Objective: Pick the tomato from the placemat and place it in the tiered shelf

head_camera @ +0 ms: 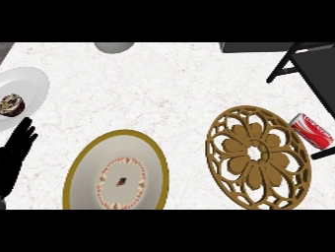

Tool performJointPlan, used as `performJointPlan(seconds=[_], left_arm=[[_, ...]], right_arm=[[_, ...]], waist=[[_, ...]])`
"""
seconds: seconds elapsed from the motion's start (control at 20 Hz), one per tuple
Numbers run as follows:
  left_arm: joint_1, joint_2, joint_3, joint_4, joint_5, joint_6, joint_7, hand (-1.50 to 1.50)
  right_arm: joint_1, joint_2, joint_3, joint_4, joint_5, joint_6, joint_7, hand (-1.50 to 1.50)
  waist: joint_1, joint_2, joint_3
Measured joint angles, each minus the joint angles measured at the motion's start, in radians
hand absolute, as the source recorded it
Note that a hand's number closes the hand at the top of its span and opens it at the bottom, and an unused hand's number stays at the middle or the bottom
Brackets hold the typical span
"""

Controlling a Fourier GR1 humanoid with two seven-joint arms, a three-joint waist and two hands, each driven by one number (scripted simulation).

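1. Left hand [12, 152] rests at the left edge, fingers straight and apart, holding nothing; right hand unseen.
2. No tomato visible on the gold openwork round placemat [257, 156].
3. Risk: the red soda can [312, 131] by the black tiered shelf [330, 78] gets knocked or grabbed instead.

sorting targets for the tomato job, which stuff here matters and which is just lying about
For the job: placemat, brown openwork round; tiered shelf, dark, top right; left hand, open at the left edge. No tomato shows.

Lying about: red can, gold-rimmed plate, white plate with a small cake.
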Motion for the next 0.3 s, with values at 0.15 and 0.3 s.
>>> performJointPlan(seconds=[0.15,0.3], left_arm=[[0.01,0.0,0.006,0.014,0.0,-0.001,-0.008,0.0],[0.032,0.003,0.01,0.003,-0.002,0.0,-0.006,0.0]], right_arm=[[-0.008,0.025,-0.004,-0.119,0.026,0.121,-0.022,-1.5],[-0.023,0.043,-0.008,-0.233,0.056,0.236,-0.056,-1.5]], waist=[[-0.015,-0.008,-0.002],[-0.023,-0.017,-0.002]])
